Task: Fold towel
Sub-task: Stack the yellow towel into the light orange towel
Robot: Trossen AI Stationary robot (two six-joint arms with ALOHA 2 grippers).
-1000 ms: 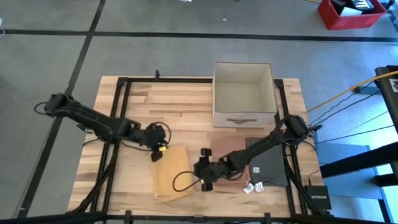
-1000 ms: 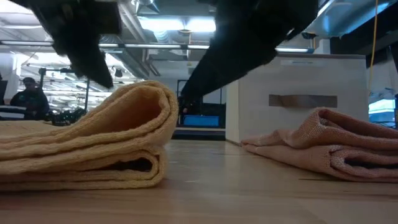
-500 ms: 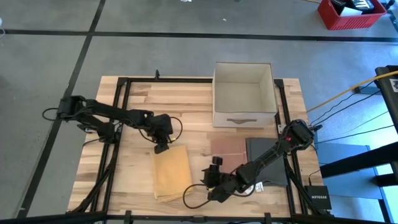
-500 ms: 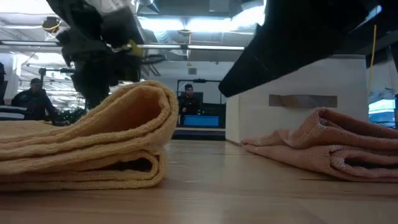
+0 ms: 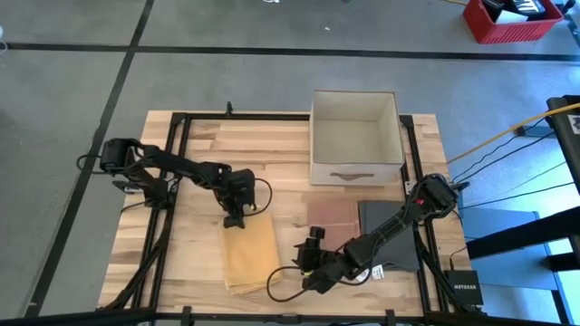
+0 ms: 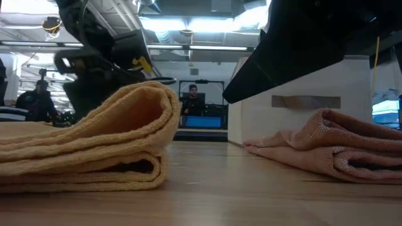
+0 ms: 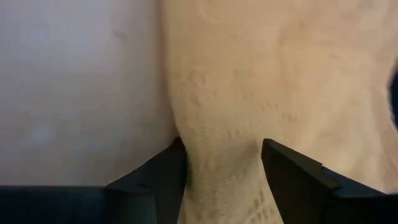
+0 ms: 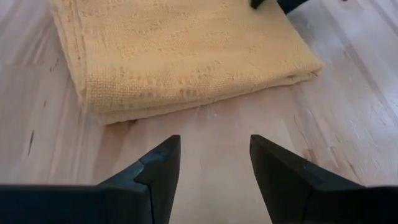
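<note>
The yellow towel (image 5: 251,255) lies folded in several layers on the wooden table (image 5: 208,145), its rounded fold toward the table's right side (image 6: 164,119). My left gripper (image 5: 234,219) slants down over the towel's far left corner. Its open fingers stand on either side of a strip of cloth (image 7: 224,152). My right gripper (image 5: 301,263) hovers open over bare wood just right of the towel, pointing at it (image 8: 214,140), with nothing between its fingers. My left gripper comes at the towel's far left corner (image 7: 217,124) from above, slanting toward the near edge, with one finger (image 7: 168,171) at the cloth's edge and the other (image 7: 286,168) over the cloth. Whether the fingertips touch the towel I cannot tell.
A white open box (image 5: 355,136) stands at the far right. A folded pink-brown towel (image 5: 331,217) and a dark grey one (image 5: 391,237) lie on the right, with small white tags (image 5: 372,272) near them. Bare wood lies far left of the yellow towel.
My left gripper has sunk toward the towel's far left corner and tipped more steeply downward. My right gripper has drawn back from the towel's right edge toward the table's near edge. The towel has stayed folded and still.
</note>
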